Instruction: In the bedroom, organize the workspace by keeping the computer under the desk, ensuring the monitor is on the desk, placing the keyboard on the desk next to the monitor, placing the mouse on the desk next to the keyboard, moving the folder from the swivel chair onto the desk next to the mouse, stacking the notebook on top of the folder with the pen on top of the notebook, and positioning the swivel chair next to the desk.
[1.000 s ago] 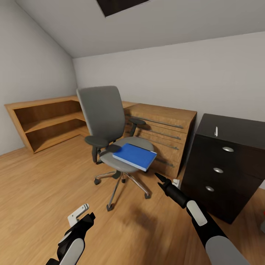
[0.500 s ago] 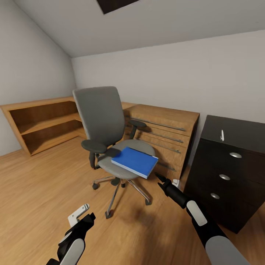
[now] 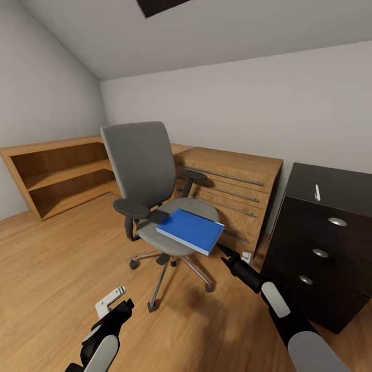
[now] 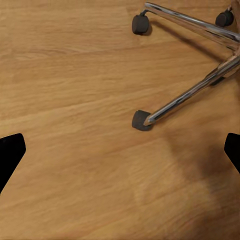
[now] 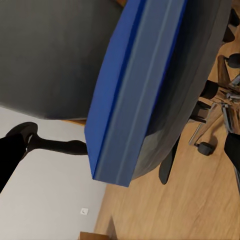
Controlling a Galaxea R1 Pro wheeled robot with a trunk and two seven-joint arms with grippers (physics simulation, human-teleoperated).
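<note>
Swivel chair stands on the wood floor, our landmark here. Grey seat and tall grey back, black armrests, chrome star base on dark casters.

Blue folder lies flat on the chair seat, toward the seat's front edge, one corner jutting past the rim. In the right wrist view we see the folder edge-on against the grey cushion, its spine and corner overhanging the seat.

Right hand hovers just beside the folder's overhanging corner, not touching that we can make out. Its fingers show dark at the two sides of the right wrist view, spread apart with nothing between them: released.

Left hand hangs low in front of the chair's base, above the floor. In the left wrist view the black fingertips sit wide apart, empty, with a chair leg and caster between them on the floor: released.

Behind the chair, a wooden drawer unit against the wall. Left of the chair, a low open bookshelf. Right of the chair, a black cabinet with a small white object on its top; we cannot tell what it is.
</note>
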